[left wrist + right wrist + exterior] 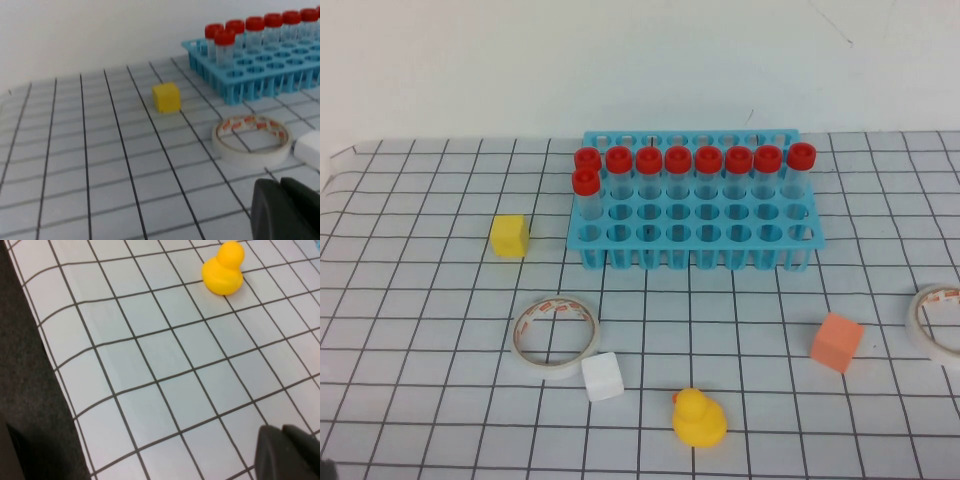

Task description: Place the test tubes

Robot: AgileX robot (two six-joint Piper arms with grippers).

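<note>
Currently: nine clear cylindrical test tubes (678,172), glossy red caps, upright in blue perforated plastic rack (695,235) toward far edge of tabletop (420,300), white with black grid. Eight in one row, ninth one row nearer at left end. Left hand (281,200), dark matte, pinched together, empty, low near flat tape ring (251,137). Right hand (283,445) likewise closed, empty, by near edge; rounded yellow duck (223,269) beyond.

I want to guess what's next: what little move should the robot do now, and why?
Probably none, just rest. The shut left claw and shut right claw sit low over the table's near side. All nine red-capped tubes I can see stand in the blue rack; no loose one shows.
</note>
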